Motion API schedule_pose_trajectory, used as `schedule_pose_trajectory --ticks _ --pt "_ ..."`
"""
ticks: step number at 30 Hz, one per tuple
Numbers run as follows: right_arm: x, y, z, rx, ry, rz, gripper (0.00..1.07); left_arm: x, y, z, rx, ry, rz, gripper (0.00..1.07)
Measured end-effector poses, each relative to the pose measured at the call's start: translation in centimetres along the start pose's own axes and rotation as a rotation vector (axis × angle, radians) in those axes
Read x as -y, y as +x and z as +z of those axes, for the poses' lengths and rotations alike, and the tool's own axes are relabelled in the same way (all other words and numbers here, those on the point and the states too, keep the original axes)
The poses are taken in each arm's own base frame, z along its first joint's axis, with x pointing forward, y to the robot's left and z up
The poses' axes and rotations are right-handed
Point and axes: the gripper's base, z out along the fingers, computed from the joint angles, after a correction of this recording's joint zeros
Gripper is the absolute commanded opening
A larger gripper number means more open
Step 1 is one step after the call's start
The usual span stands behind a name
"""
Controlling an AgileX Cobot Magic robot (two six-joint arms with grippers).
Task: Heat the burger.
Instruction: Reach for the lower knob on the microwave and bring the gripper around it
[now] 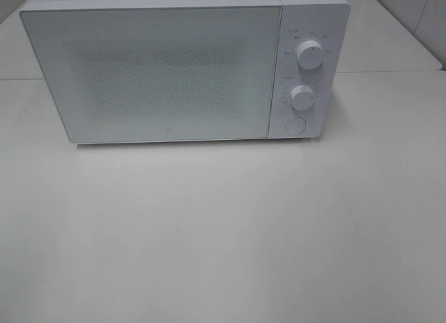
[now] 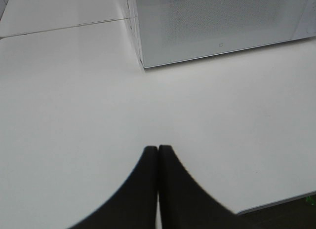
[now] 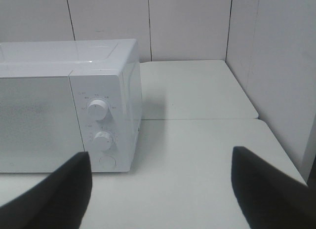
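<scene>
White matte tabletop point(image 1: 223, 253) fills the high view, with pale wall tiles point(image 1: 418, 10) at the far right corner. At the far side of the table stands a white box-shaped microwave oven point(image 1: 150, 72) with its door shut. The dotted, frosted window shows nothing of the inside. On the control strip at its right are a white upper dial point(image 1: 309, 53), a white lower dial point(image 1: 303, 97) and a round white push button point(image 1: 295, 125) under them. Neither arm shows in this view, and I cannot tell where the burger is.

From the left wrist, the left gripper point(image 2: 158, 152) hangs above bare table, well apart from the near left corner of the microwave. Its two black fingers point(image 2: 143, 189) are pressed together along their whole length, with nothing between them. At the table's near edge a small green speck point(image 2: 311, 199) shows, too small to identify.

From the right wrist, the right gripper point(image 3: 162, 154) is spread wide, one black finger point(image 3: 59, 194) in front of the microwave's right end and the other over open table, holding nothing. Both dials and the button face this camera. Grey wall panels point(image 3: 187, 21) stand behind and to the right.
</scene>
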Motion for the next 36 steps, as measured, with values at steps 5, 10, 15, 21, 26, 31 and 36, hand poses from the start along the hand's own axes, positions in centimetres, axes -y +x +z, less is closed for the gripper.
schedule_pose_trajectory --ticks 5,10,15,21,26,31,36 --pt "0.0 -0.4 1.7 -0.053 -0.003 -0.001 0.7 0.0 0.0 0.0 0.0 0.0 0.0 0.0" --pt "0.0 -1.4 3.8 -0.05 -0.003 -0.001 0.68 0.0 0.0 0.0 0.0 0.001 0.0 0.0" --pt "0.0 -2.3 5.9 -0.01 -0.003 -0.002 0.67 0.1 0.0 0.0 0.002 0.013 -0.007 0.0" --pt "0.0 -2.6 8.9 -0.045 -0.006 -0.002 0.67 0.2 0.0 0.0 0.004 0.02 -0.012 0.0" --pt "0.0 -2.2 11.5 -0.102 -0.009 -0.003 0.67 0.2 0.0 0.0 0.004 0.02 -0.012 0.0" --pt "-0.1 -1.5 14.2 -0.154 -0.012 -0.003 0.67 0.2 0.0 0.0 0.004 0.02 -0.012 0.0" --pt "-0.1 -0.6 16.7 -0.188 -0.014 -0.003 0.67 0.2 0.0 0.0 0.004 0.02 -0.012 0.0"
